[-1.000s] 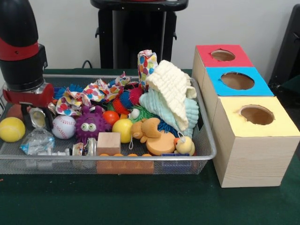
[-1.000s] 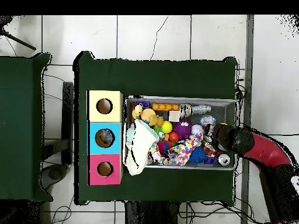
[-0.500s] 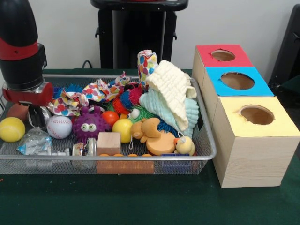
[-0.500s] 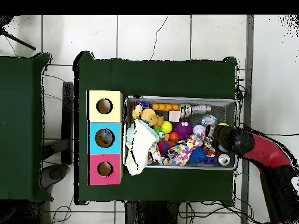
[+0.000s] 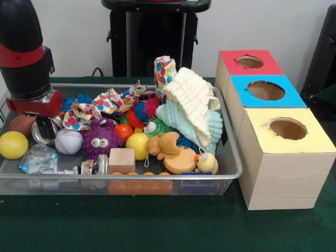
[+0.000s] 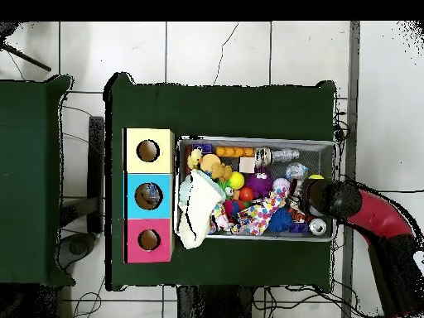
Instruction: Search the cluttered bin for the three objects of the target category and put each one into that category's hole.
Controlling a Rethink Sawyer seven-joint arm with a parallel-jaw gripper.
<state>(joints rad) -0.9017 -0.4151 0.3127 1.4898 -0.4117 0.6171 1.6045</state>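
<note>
Hand over bin beside three boxes

The cluttered bin is a wide, shallow rectangular basket of silver wire mesh with a thick metal rim, sitting flat on the green worktop. It is packed with toys and cloths, the pale cloths heaped highest toward the end nearest the three boxes. From overhead the bin lies lengthwise, one short end just beside the row of boxes, the other under the arm.
</note>
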